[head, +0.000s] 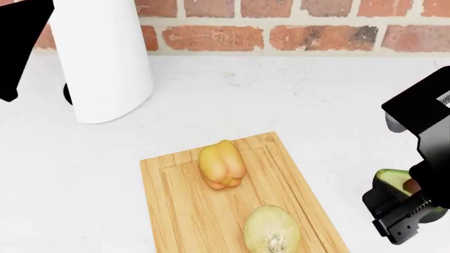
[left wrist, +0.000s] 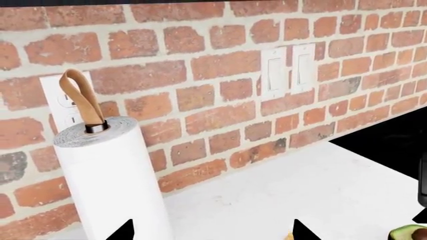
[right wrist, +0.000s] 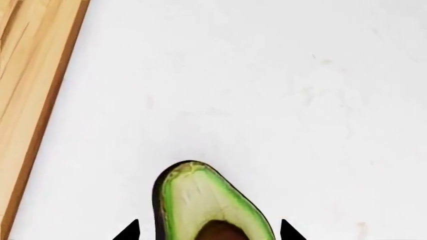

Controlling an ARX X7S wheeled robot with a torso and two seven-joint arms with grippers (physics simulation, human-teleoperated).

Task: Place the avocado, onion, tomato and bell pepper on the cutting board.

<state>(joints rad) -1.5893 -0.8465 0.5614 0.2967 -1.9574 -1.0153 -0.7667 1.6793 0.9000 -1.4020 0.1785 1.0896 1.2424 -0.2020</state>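
The right gripper is closing around the avocado on the counter, just beside the cutting board, probably to carry it next to the bell pepper and onion.

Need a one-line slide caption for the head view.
Bell pepper and onion on the cutting board; right gripper at the avocado beside it.

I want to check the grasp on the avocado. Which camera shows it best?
The right wrist view: the avocado fills the foreground, flesh and pit visible. The head view shows it mostly hidden behind the right gripper; the left wrist view catches only a sliver.
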